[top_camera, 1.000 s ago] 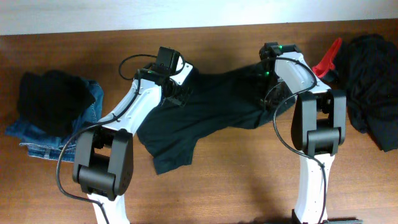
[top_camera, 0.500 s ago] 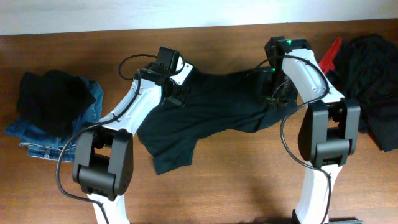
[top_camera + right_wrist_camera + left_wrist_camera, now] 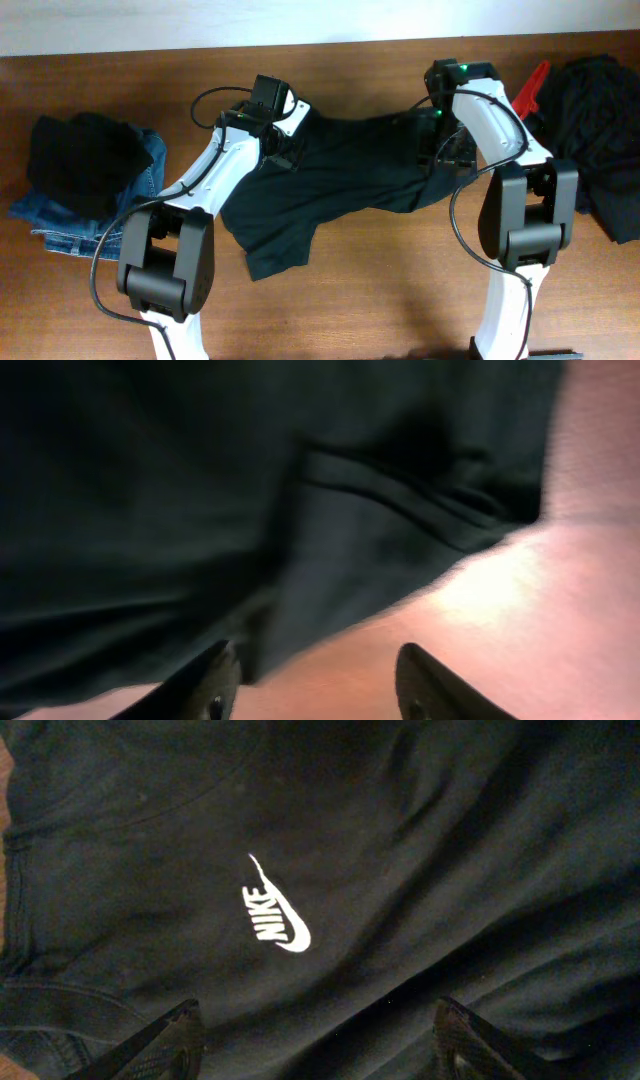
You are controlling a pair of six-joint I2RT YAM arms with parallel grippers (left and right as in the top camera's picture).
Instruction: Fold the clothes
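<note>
The dark teal-black T-shirt (image 3: 340,170) lies spread and wrinkled across the middle of the wooden table (image 3: 380,290). Its white chest logo (image 3: 273,912) shows in the left wrist view. My left gripper (image 3: 320,1035) is open, just above the shirt's chest near its upper left part (image 3: 285,150). My right gripper (image 3: 315,680) is open and empty at the shirt's right edge (image 3: 440,165); its left finger is at a hem fold (image 3: 380,510) and bare table shows between the fingers.
A black garment on folded blue jeans (image 3: 90,175) lies at the left. A dark heap of clothes (image 3: 600,120) with a red piece (image 3: 528,95) lies at the far right. Bare wood runs along the front.
My right arm swung a little to the right over the shirt's right edge during the first half second, then held. The left arm and the shirt have not visibly moved.
</note>
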